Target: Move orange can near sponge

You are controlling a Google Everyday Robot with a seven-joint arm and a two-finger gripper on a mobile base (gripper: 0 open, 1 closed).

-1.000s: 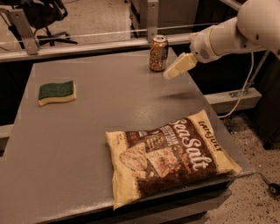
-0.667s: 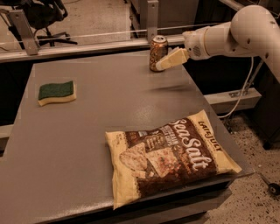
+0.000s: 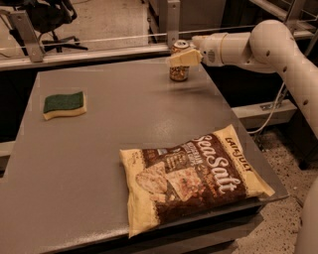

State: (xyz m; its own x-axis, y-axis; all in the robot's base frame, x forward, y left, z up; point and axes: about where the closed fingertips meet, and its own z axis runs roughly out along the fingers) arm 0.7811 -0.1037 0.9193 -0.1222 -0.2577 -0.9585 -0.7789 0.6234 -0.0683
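Note:
The orange can (image 3: 179, 73) stands upright at the far edge of the grey table (image 3: 124, 119), right of centre. My gripper (image 3: 183, 58) reaches in from the right on a white arm (image 3: 258, 42) and sits at the can's upper half, its pale end covering part of the can. The can rests on the table. The sponge (image 3: 64, 104), green on top with a pale yellow base, lies flat at the left of the table, far from the can.
A large brown-and-cream chip bag (image 3: 191, 174) lies at the table's near right, overhanging the front edge. A metal rail (image 3: 89, 53) runs behind the table. An office chair (image 3: 49, 15) stands beyond it at the far left.
My gripper has moved left, from beside the can's right side to over the can's upper half. The can, sponge and bag have not moved.

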